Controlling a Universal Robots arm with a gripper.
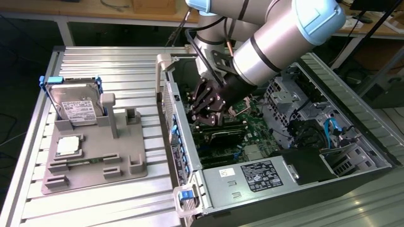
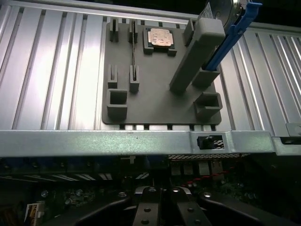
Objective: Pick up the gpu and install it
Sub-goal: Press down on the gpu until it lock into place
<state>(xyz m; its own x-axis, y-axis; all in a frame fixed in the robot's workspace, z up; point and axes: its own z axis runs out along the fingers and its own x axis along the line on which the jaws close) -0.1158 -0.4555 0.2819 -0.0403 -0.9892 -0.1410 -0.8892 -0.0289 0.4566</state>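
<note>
Reaching into the computer case [image 1: 189, 156], tool [image 1: 203, 115] closed (fingers together), gpu's orientation indiscernible

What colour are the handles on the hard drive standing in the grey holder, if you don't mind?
Blue. The hard drive handles show best in the exterior view.

Arm's pincer [image 1: 203, 118] shut, low inside open computer case [image 1: 353, 142], hard drive [image 1: 74, 106] upright on grey holder [image 1: 94, 161]
</note>
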